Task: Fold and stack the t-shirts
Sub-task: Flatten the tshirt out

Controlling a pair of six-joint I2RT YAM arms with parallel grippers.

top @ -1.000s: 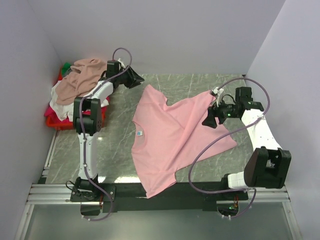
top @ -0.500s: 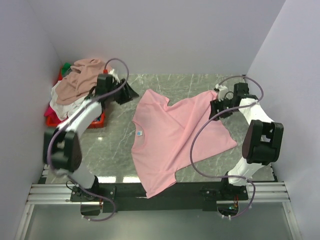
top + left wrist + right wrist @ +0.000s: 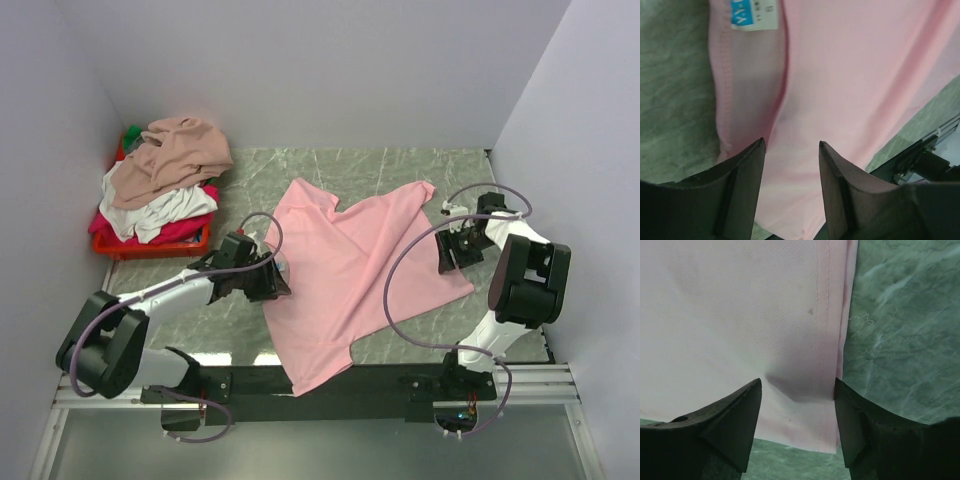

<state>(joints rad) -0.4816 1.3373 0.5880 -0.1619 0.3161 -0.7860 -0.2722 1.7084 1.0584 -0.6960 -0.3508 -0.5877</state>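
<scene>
A light pink t-shirt lies spread on the green marbled table, partly folded over itself. My left gripper is open and low over the shirt's collar edge; in the left wrist view the blue-white neck label shows above the jaws and pink cloth fills the gap. My right gripper is open over the shirt's right hem corner; the hem seam runs between the fingers in the right wrist view. Tan, white and magenta shirts are heaped in the basket at the back left.
A red plastic basket stands at the left wall under the shirt heap. White walls close the left, back and right. The black rail with the arm bases runs along the near edge.
My left arm swung from the back by the basket down to the shirt's collar edge. My right gripper came down to the right hem; the shirt lies as before.
</scene>
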